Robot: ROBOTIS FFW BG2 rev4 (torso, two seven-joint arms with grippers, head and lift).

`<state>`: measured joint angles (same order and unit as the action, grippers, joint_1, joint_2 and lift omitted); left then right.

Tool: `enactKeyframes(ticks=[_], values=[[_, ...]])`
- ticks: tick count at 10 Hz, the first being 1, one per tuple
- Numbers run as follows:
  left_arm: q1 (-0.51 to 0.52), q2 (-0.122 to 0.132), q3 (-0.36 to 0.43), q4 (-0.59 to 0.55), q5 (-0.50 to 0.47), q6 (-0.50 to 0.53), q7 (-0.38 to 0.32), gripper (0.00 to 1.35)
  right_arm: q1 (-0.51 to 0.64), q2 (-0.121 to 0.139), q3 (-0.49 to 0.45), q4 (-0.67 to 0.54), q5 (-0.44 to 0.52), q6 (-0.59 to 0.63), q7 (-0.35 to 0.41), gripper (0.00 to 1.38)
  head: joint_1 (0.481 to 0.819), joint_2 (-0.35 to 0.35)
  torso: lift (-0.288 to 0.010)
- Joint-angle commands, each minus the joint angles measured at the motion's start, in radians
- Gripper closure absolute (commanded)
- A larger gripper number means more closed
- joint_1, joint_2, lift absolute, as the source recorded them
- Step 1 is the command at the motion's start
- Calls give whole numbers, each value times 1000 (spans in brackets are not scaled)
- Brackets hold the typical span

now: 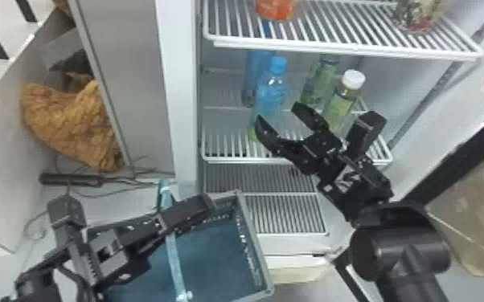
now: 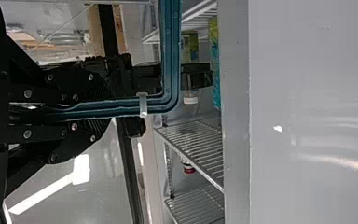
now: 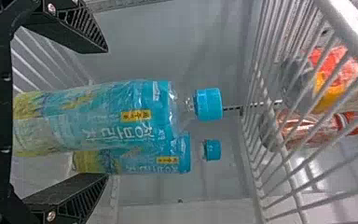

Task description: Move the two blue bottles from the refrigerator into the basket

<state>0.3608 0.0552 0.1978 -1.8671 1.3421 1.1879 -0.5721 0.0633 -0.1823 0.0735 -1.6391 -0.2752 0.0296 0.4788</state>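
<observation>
Refrigerator [image 1: 181,100], open: upper rack [image 1: 333,47] bore a red-orange item [image 1: 277,9], left; the rack below [image 1: 249,160] bore two blue bottles, left, one near [image 1: 271,94], one far [image 1: 253,74], and two green bottles [image 1: 341,102], right, all upright. Right gripper [image 1: 283,122]: open, fingers spread by the near blue bottle. Basket [image 1: 255,247]: near left, before the refrigerator, handle clamped in left gripper [image 1: 204,205]. Floor [image 1: 112,205]: pale. Room, left: brown bundle [image 1: 72,120]; black bar [image 1: 70,179] among cables.
</observation>
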Motion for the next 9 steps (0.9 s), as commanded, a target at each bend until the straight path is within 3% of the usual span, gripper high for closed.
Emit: enactKeyframes(ticks=[1, 3, 4, 5, 6, 7, 8, 9], values=[[-3, 0, 0, 1, 0, 0, 0, 1197, -29, 0, 12, 33, 0, 12, -5, 104, 695, -125, -220], [-7, 0, -4, 3, 0, 0, 0, 1199, -63, -2, 30, 60, 0, 32, -6, 173, 695, -117, -220], [-10, 0, -4, 3, 0, 0, 0, 1197, -83, -6, 42, 74, -4, 54, -6, 318, 695, -113, -220], [-12, 0, -6, 5, 0, 0, 0, 1199, -98, -11, 56, 87, -10, 56, -6, 693, 695, -111, -220], [-15, 0, -6, 5, 0, 0, 0, 1199, -100, -11, 58, 84, -14, 81, -6, 946, 695, -105, -220], [-15, 0, -6, 5, 0, 0, 0, 1199, -98, -11, 58, 70, -8, 125, -5, 1050, 695, -99, -220], [-15, 0, -6, 5, 0, 0, -2, 1199, -93, -11, 54, 52, 8, 137, -6, 1306, 695, -96, -220], [-17, 0, -8, 5, 0, 0, -2, 1199, -88, -12, 50, 52, 8, 137, -6, 1283, 695, -94, -220]])
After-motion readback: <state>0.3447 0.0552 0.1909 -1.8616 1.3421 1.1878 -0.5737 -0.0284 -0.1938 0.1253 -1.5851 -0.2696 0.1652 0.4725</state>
